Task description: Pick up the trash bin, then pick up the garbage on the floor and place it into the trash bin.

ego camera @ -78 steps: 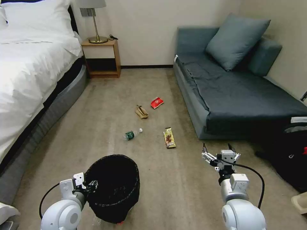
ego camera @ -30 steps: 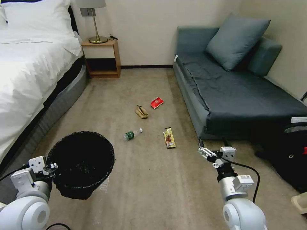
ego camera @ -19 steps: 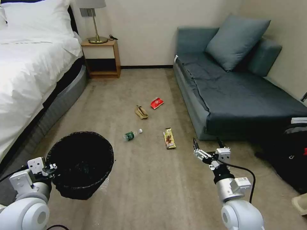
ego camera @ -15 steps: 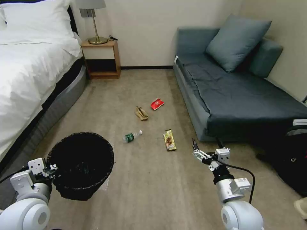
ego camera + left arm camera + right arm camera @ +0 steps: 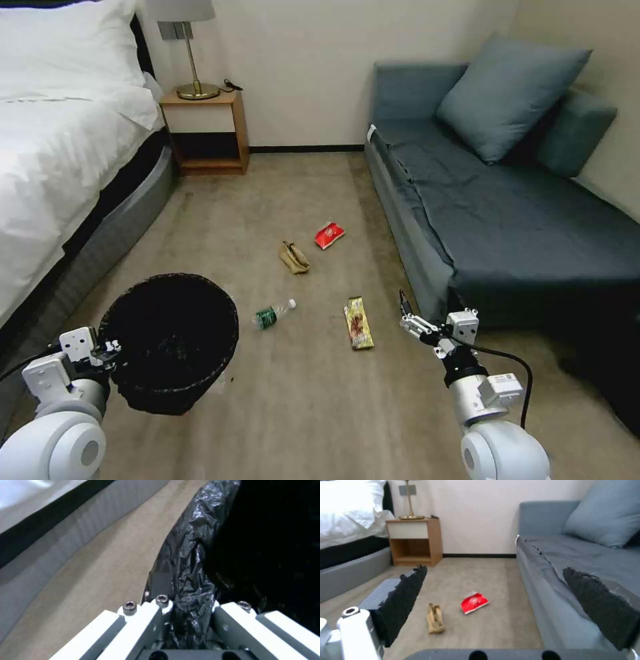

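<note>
The left gripper (image 5: 107,348) is clamped on the rim of the trash bin (image 5: 170,340), pinching the rim and the folded-over black liner (image 5: 186,580) between its jaws. The bin hangs from that single rim grip, mouth up, and looks clear of the carpet. It appears light, with stiff mesh walls. The liner film is thin and slippery and could creep in the jaws if the bin swings.

The right gripper (image 5: 427,319) hovers above the floor with its jaws spread wide and nothing between them.

- Snack wrapper (image 5: 359,323): just to the inner side of the right gripper, nearest to it. Flat, light, crinkly. Pinch across the narrow width.
- Bottle (image 5: 272,315): between the bin and the wrapper, lying on its side. Rigid, liable to roll. Grasp across the body.
- Paper bag (image 5: 435,618) and red packet (image 5: 474,602): farther ahead. Soft, crushable. Take at a raised fold.
</note>
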